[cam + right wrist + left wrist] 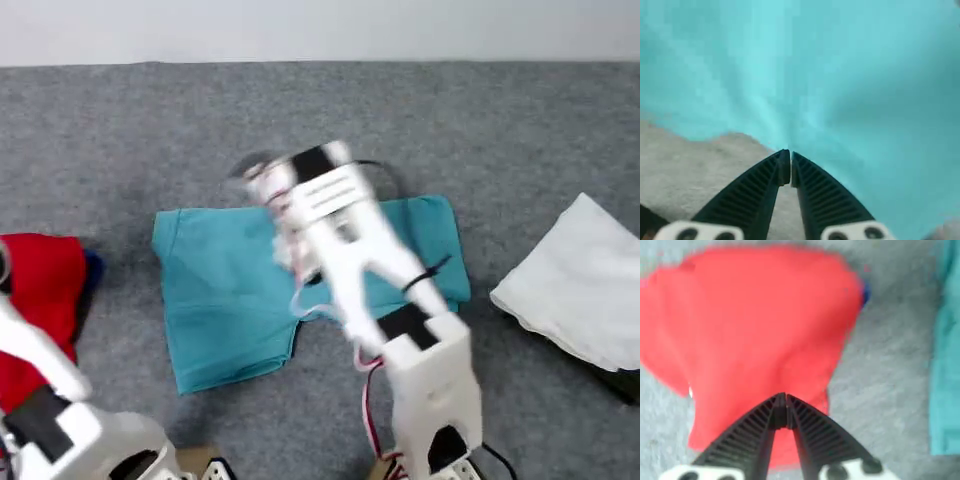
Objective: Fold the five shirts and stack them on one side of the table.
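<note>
1. Fingers (765, 187) of the right gripper (785, 159): pressed tip to tip and shut on nothing, moving above the teal shirt (850, 80).
2. Fingers (752, 432) of the left gripper (780, 405): together as well, tips at the edge of the red shirt (755, 325). Red cloth caught between them: none.
3. Teal shirt (220, 300) spread in the middle of the table (400, 110), long axis running side to side, with one flap reaching nearer the arm bases on its left part. Right arm (350, 240) stretched out over the shirt's middle, so the cloth is below the fingers and the rest of the garment trails off to either side.
4. Best guess at the step: a fold of the teal shirt coming up, probably to be done by carrying a pinched part across the short way, square to that long axis.
5. Nearer arm: the right, by far. Left arm (40, 360) low at the table's left side by the red shirt (40, 280), well apart from the teal one.
6. No containers as such, only piles: red shirt lying on blue cloth (92, 268) that peeks out at its edge; on the opposite side, a folded white shirt (580, 280) over dark cloth (625, 382) showing at its corner. Two piles on two sides, so likely some gathering to one side left to do.
</note>
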